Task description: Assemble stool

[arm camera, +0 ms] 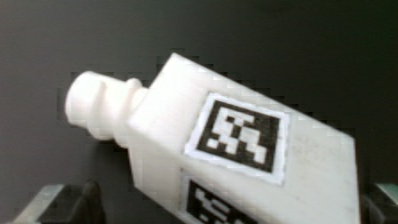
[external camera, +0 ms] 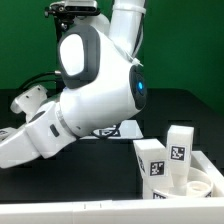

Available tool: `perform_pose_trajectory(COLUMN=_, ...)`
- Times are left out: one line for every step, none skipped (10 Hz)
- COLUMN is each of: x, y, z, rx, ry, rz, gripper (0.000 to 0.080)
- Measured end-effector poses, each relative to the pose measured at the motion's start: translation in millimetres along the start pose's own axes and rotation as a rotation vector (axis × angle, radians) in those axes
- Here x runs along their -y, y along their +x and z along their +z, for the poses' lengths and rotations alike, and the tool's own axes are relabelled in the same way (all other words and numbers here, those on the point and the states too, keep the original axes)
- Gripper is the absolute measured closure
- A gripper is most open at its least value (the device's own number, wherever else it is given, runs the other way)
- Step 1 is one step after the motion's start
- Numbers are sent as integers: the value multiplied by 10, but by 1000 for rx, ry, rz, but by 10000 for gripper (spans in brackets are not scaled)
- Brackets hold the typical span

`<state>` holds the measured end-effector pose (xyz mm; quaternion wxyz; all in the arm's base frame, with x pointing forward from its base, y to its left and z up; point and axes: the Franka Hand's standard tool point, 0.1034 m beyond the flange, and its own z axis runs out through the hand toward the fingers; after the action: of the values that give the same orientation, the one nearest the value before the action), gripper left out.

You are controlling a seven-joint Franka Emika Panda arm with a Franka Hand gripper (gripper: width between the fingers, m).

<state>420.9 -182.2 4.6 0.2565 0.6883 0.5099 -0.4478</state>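
I see a white stool leg [arm camera: 222, 140], tagged and with a round peg, filling the wrist view right by the gripper [arm camera: 107, 205], and I judge it light, stiff, slick plastic best pinched across its flat flanks (jaw state: open).

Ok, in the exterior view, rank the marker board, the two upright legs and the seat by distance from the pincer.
The pincer works low at the exterior view's left.
1. Marker board: centre, under the arm.
2. Front upright leg: right of centre.
3. Rear upright leg and seat: far right, too close to call.
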Motion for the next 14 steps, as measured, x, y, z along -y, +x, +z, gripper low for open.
perform_pose_trajectory(x=1, y=12, z=-14, rx=-1, ry=-3, rz=-2, gripper=150)
perform_pose_trajectory(x=-20, y=10, z=-23, rx=-2, ry=-4, rz=-22, gripper=150)
perform_pose_trajectory(x=-90, y=5, z=-49, rx=-3, ry=-11, rz=-38, gripper=150)
perform_pose_trajectory(x=-155, y=3, z=-71, rx=-2, ry=-18, rz=-49, gripper=150)
perform_pose_trajectory(x=-243, y=-12, z=-101, rx=3, ry=-24, rz=-73, gripper=150)
perform_pose_trajectory(x=-349, y=-28, z=-148, rx=9, ry=-31, rz=-79, gripper=150)
perform_pose_trajectory(x=-403, y=-41, z=-177, rx=17, ry=-25, rz=-79, gripper=151)
perform_pose_trajectory(x=-402, y=-39, z=-185, rx=25, ry=-21, rz=-88, gripper=151)
perform_pose_trajectory(x=-389, y=-26, z=-205, rx=25, ry=-27, rz=-82, gripper=151)
perform_pose_trajectory(x=-307, y=-5, z=-200, rx=22, ry=-26, rz=-72, gripper=151)
perform_pose_trajectory(x=-216, y=11, z=-149, rx=15, ry=-18, rz=-78, gripper=151)
perform_pose_trajectory(x=-159, y=8, z=-93, rx=9, ry=-10, rz=-83, gripper=151)
perform_pose_trajectory(x=-121, y=-7, z=-26, rx=2, ry=-4, rz=-90, gripper=151)
perform_pose_trajectory(x=-118, y=-48, z=41, rx=2, ry=6, rz=-104, gripper=151)
